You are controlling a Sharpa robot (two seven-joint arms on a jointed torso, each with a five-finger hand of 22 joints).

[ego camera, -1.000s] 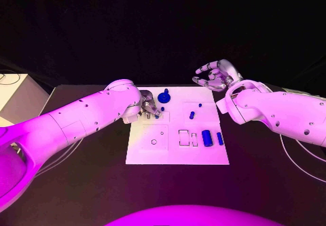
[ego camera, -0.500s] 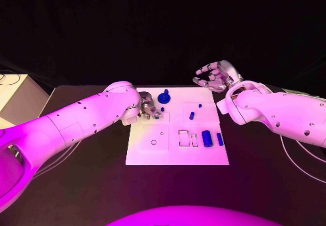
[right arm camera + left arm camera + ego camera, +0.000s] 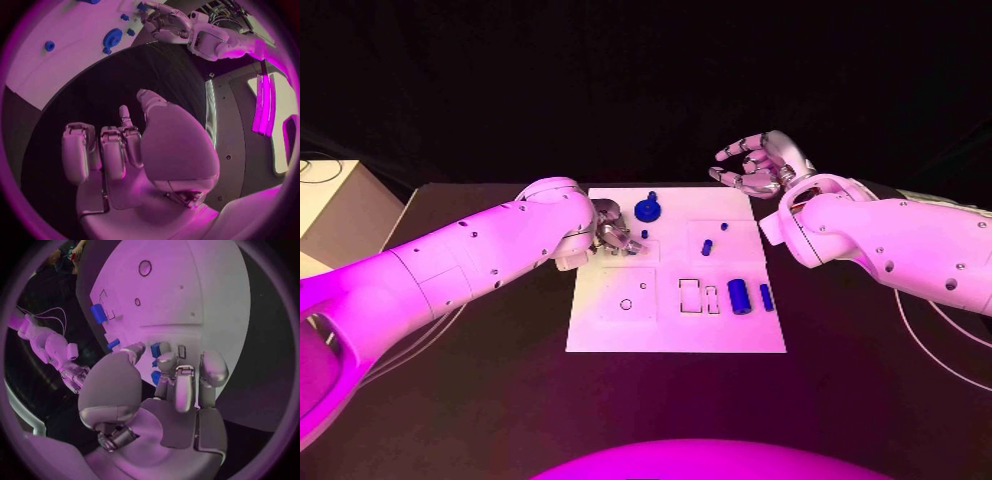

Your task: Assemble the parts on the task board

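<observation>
Pretty clearly a robotics lab or demo booth, not anyone's home. The black table (image 3: 488, 380) sits in front of a dark black backdrop, and the whole setup is washed in coloured light. A white task board (image 3: 675, 330) with cut-out slots lies in the middle of the tabletop like a test fixture. Off the table's left edge there's a pale box or cabinet (image 3: 336, 205) with a cable (image 3: 318, 165) on top, and loose cables (image 3: 935, 340) hang past the right edge.
</observation>
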